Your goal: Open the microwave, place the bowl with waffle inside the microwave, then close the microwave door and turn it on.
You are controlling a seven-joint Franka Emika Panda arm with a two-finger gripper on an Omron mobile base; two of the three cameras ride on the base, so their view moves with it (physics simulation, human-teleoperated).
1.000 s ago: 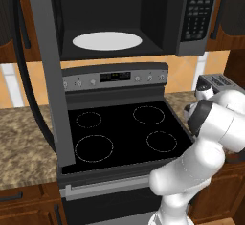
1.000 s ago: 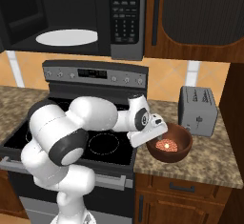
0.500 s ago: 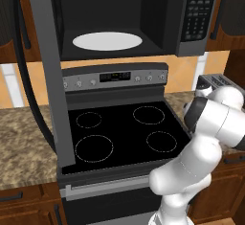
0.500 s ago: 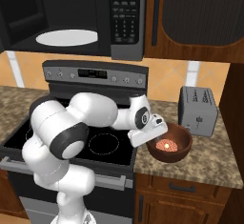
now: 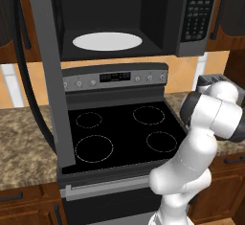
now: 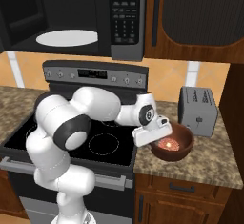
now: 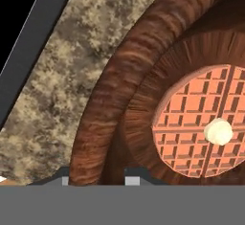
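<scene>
A: What is being shown of the kitchen?

B: A speckled stone worktop [image 6: 209, 163] is being shown to the right of a black-topped stove [image 6: 102, 144], with a grey toaster [image 6: 198, 110] standing toward the worktop's back edge. Above the stove, the microwave [image 6: 95, 18] is being held wide open, its microwave door [image 5: 45, 71] swung out to the left and the white turntable plate [image 6: 66, 37] left bare.

A: Where is the bowl being kept?

B: The bowl [image 6: 178, 144] is being seen at the worktop's front left corner, just beside the stove's edge and in front of the toaster. The waffle [image 7: 198, 121] is lying flat inside it.

A: And the gripper?

B: The gripper [image 7: 95, 178] is being held at the bowl's near rim, one fingertip on each side of the wall, apparently clamped on it.
</scene>
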